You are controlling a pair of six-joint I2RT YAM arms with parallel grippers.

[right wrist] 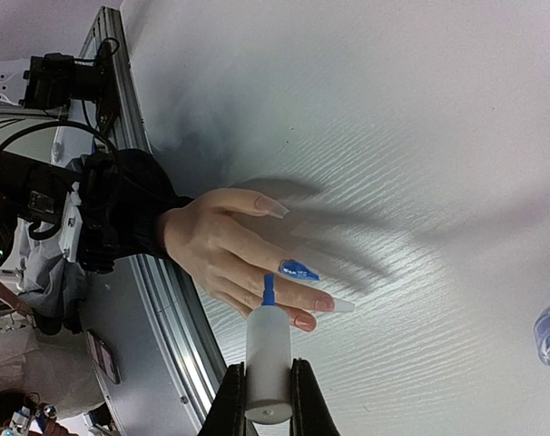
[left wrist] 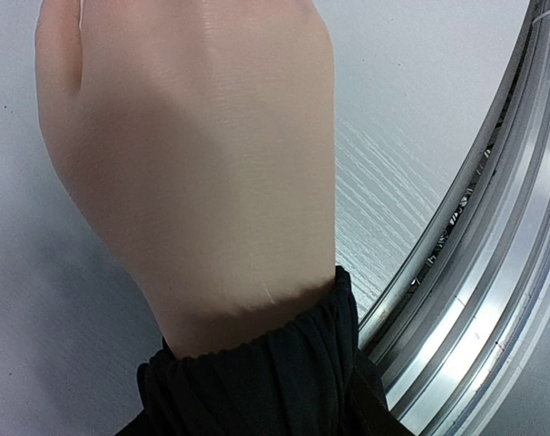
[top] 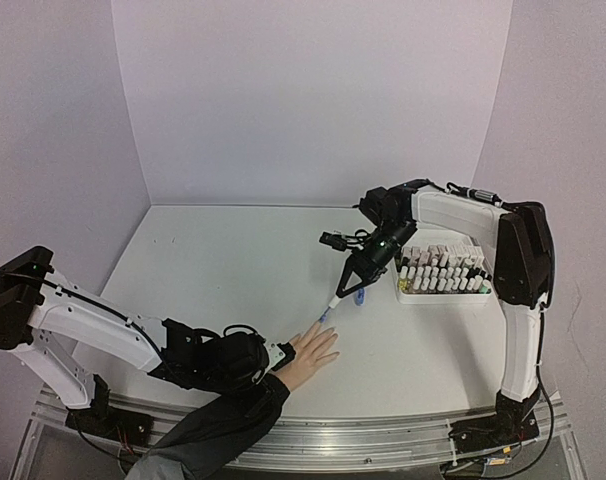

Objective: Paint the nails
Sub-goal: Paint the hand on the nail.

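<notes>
Seen from above, the left arm (top: 103,335) lies low along the near edge. The left gripper (top: 251,358) sits at the dark sleeve (top: 223,420) behind the hand (top: 311,352), which lies flat on the table (top: 213,260). The right arm (top: 453,210) slants down past a rack of bottles (top: 443,270) and a small blue object (top: 360,295).

The left wrist view shows only the back of the hand, the sleeve and a rail (left wrist: 475,300), so I cannot tell how those jaws stand.

In the right wrist view, the right gripper (right wrist: 268,386) pinches a white brush (right wrist: 268,341), its blue tip on a finger. The nails (right wrist: 299,269) are at the spread fingertips, one blue and the others bare.
</notes>
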